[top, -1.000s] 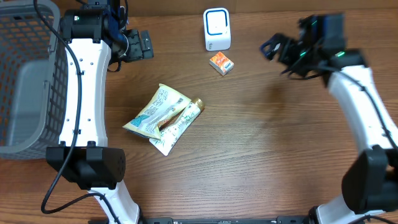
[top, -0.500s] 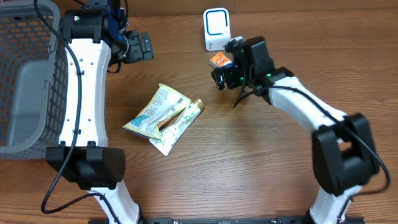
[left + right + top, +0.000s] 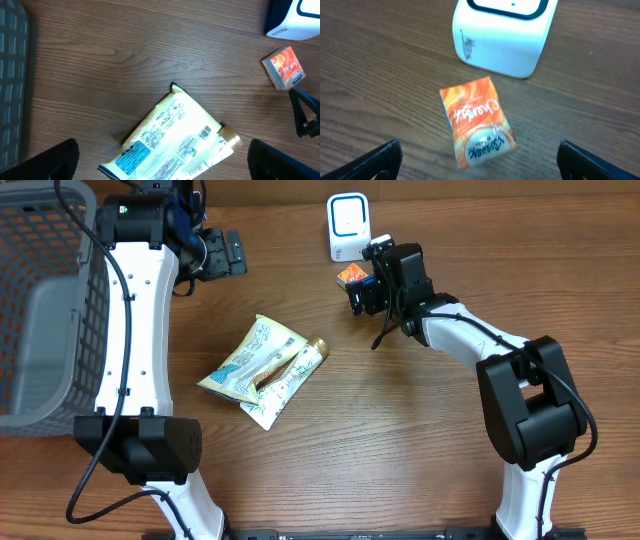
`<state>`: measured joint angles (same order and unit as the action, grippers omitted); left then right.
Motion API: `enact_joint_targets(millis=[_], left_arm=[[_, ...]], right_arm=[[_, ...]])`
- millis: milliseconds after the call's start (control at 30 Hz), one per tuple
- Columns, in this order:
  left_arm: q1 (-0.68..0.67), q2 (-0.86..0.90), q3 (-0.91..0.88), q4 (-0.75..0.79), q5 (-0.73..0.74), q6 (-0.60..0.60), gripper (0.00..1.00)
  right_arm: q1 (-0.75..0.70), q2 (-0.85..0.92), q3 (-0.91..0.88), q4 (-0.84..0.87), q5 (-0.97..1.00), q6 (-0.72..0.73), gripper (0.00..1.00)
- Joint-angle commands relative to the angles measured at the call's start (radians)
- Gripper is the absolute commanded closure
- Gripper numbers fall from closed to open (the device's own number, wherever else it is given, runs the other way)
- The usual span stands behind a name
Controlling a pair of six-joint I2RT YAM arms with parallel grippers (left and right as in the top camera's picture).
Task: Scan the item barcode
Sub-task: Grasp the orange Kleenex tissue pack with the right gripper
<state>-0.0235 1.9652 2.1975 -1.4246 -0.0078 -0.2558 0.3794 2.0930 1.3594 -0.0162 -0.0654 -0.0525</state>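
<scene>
Lying flat, small orange carton [image 3: 476, 122], white script lettering

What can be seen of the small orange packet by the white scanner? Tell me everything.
The orange packet is small, glossy and box-like. It is orange with white script lettering and has a pale round emblem near one end. It lies flat and skewed on the wooden table, close in front of the white scanner and seemingly not touching it. The right arm's fingers, open, flank it without contact. Nothing holds it.
</scene>
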Motion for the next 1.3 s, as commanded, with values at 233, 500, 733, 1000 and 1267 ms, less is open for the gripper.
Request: enact_joint_targets(millis=[233,500,733,1000,1267], left_arm=[[0.010,-0.019,0.014,0.015,-0.032,-0.002,0.00],[0.010,-0.019,0.014,0.015,-0.055,-0.002,0.00],[0.010,-0.019,0.014,0.013,-0.055,-0.002,0.00],[0.010,-0.019,0.014,0.008,-0.055,-0.002,0.00],[0.010,-0.019,0.014,0.012,-0.055,-0.002,0.00]], right_arm=[[-0.002,0.111,0.003,0.051,0.013,-0.008,0.04],[-0.002,0.131,0.003,0.078,0.025,-0.008,0.64],[-0.002,0.131,0.003,0.083,0.088,-0.004,0.96],[-0.002,0.129,0.004,0.072,0.102,-0.004,0.46],[0.007,0.119,0.018,0.001,0.095,0.094,0.00]])
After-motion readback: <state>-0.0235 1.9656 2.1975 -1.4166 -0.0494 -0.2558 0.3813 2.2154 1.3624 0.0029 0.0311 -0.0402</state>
